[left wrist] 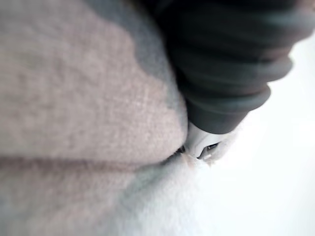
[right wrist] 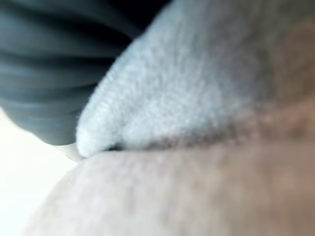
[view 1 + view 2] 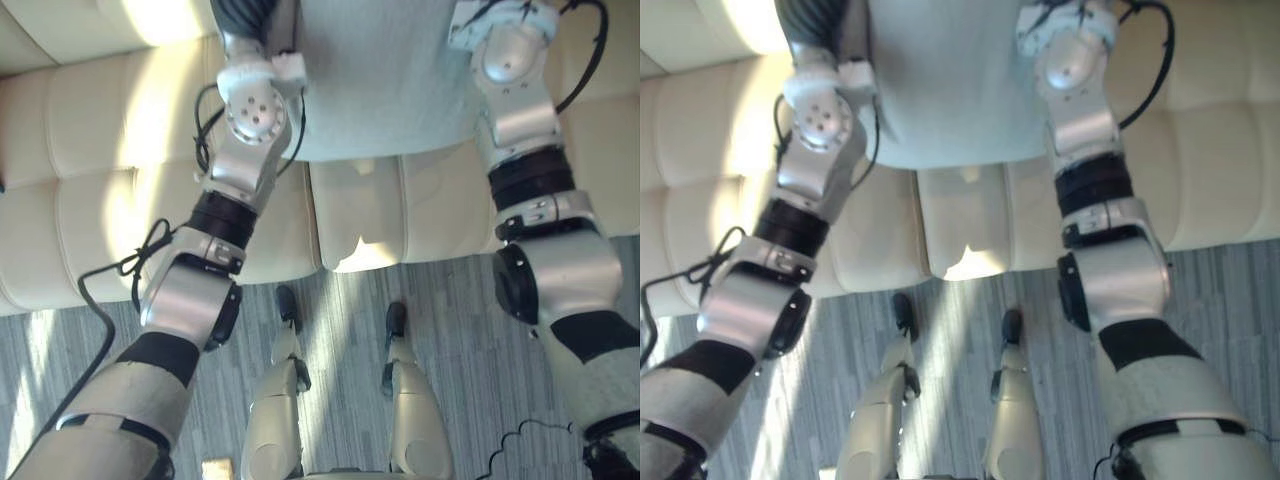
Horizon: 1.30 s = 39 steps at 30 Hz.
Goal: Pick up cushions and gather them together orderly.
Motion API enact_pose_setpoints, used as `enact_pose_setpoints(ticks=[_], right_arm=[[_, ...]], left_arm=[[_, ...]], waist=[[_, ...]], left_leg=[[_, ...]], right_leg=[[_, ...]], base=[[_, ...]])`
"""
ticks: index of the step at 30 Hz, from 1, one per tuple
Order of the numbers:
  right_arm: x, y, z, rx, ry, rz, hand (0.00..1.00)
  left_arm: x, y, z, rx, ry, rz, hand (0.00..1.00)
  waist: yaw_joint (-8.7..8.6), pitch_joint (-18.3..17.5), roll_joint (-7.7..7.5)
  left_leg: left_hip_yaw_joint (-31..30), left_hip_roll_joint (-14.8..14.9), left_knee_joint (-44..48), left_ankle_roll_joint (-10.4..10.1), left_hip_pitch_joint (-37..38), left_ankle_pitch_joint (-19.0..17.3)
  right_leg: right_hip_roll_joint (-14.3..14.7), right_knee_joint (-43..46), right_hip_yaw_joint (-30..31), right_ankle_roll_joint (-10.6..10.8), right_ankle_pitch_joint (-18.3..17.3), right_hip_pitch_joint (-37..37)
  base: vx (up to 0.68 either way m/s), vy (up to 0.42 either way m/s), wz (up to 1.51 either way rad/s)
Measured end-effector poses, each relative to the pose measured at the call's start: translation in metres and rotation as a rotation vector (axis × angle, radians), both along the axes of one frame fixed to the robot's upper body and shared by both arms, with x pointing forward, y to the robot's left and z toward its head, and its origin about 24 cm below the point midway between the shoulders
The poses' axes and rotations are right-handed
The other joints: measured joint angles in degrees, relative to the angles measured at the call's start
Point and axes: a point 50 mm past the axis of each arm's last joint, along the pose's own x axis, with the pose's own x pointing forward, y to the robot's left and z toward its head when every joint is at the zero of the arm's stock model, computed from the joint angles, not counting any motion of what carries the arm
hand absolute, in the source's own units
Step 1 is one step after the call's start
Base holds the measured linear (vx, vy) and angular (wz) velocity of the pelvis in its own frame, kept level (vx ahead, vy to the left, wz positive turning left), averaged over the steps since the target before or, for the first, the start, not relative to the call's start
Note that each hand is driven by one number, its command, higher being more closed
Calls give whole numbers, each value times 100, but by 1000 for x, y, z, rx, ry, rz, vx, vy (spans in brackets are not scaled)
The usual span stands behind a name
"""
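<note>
**Item:** large pale blue-grey cushion of fuzzy fabric, soft-cornered (image 3: 385, 80).

**Location:** between the two hands. Pressed against the dark ribbed cover of the left hand (image 1: 226, 64) on one flank and that of the right hand (image 2: 44, 83) on the other. Lower edge just short of both wrists, over the seat of the cream leather sofa (image 3: 90, 150). Cannot tell whether resting on that seat or lifted clear of it.

**Hand state, left:** sunk into the fabric; cannot tell whether clamped on it or only pressing.

**Hand state, right:** likewise sunk into the pile; cannot tell.

**Hazards, as judged:**
- Slipping down and out from between the hands, if the grip loosens. Likely to give and bulge rather than stay firm.
- Twisting toward whichever hand presses less, so ending crooked instead of orderly.
- Dropping to the grey striped carpet floor (image 3: 470, 350) beneath the wrists, if drawn back past the seat's front edge on a loose hold.
- Catching of the pile on either hand at release, and dragging out of line.
</note>
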Motion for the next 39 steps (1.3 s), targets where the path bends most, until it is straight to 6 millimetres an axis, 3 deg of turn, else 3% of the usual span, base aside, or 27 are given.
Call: enact_pose_setpoints(ticks=[1,2,3,5,8,16,18,22,24,26,28,30,32,35,37,39], right_arm=[[-4,1,9,14,-22,4,100],[-6,3,16,22,-34,2,0],[-8,4,22,28,-47,0,0],[-19,7,40,44,-106,-3,0],[-27,4,52,55,-156,-13,0],[-25,-19,53,99,-123,-15,0],[-24,-30,52,123,-106,-2,0],[-27,-66,48,198,-95,23,0],[-23,-85,33,243,-72,38,0],[-18,-109,0,294,-41,38,0],[-15,-115,-24,262,-6,31,0],[-14,-119,-69,188,64,32,0],[-19,-125,-129,151,168,44,0],[-33,-131,-198,178,304,59,0],[-48,-126,-269,250,473,79,0],[-67,-111,-327,303,632,125,0]], left_arm=[[-4,2,12,2,-34,14,100],[-7,4,21,-11,-57,31,100],[-10,5,28,-16,-77,40,0],[-17,10,43,-40,-126,80,0],[-23,15,54,-83,-162,101,0],[-17,27,52,-125,-131,73,0],[-16,38,54,-135,-122,74,0],[-17,90,49,-232,-123,124,0],[-12,116,28,-272,-79,141,0],[-6,145,-13,-312,5,162,0],[-4,155,-38,-324,53,161,0],[-4,165,-91,-282,164,166,0],[-13,174,-154,-215,316,168,0],[-30,169,-223,-190,490,136,0],[-50,145,-295,-173,703,72,0],[-77,119,-351,-135,898,-7,0]], waist=[[2,89,12],[7,117,31],[5,176,40],[5,414,35],[12,418,35],[76,418,35],[71,418,35],[67,418,34],[65,417,32],[61,410,19],[47,383,-8],[53,113,-63],[51,-401,-113],[45,-592,-200],[7,-630,-251],[-23,-686,-330]], left_leg=[[-11,-4,0,-11,-129,19],[-10,-11,1,-4,-279,33],[-11,-25,1,-4,-353,65],[-23,-67,1,2,-445,81],[-121,-78,1,42,-654,112],[-278,-93,2,56,-667,124],[-295,-93,2,56,-664,124],[-334,-95,2,56,-551,123],[-349,-102,2,56,-374,122],[-391,-97,0,25,-10,9],[-400,-94,-1,-7,228,-190],[-371,-132,-2,-18,468,-369],[-298,-150,-4,-53,475,-448],[-247,-169,-3,-32,674,-409],[-235,-184,-2,-31,942,-407],[-232,-184,-1,-32,1196,-407]], right_leg=[[-9,13,12,15,14,-143],[-16,17,30,29,39,-298],[-31,18,37,32,54,-377],[-72,14,77,49,69,-481],[-78,-3,4,54,79,-621],[-90,-4,-151,49,76,-583],[-88,-3,-157,49,76,-573],[-89,69,-154,32,61,-494],[-95,116,-158,32,11,-322],[-96,314,-157,77,-206,-26],[-109,515,-145,91,-346,124],[-171,672,-96,124,-528,277],[-199,686,-73,128,-657,256],[-223,668,-61,127,-704,440],[-238,601,-114,128,-706,764],[-236,522,-155,128,-706,1062]], base=[[17,6,-5],[18,6,-6],[34,16,-3],[49,17,-1],[68,2,8],[49,-5,5],[0,0,0],[4,3,1],[22,3,7],[27,-16,12],[11,-10,5],[43,-44,3],[116,-60,-2],[146,-58,-2],[177,-73,8],[137,-69,4]])
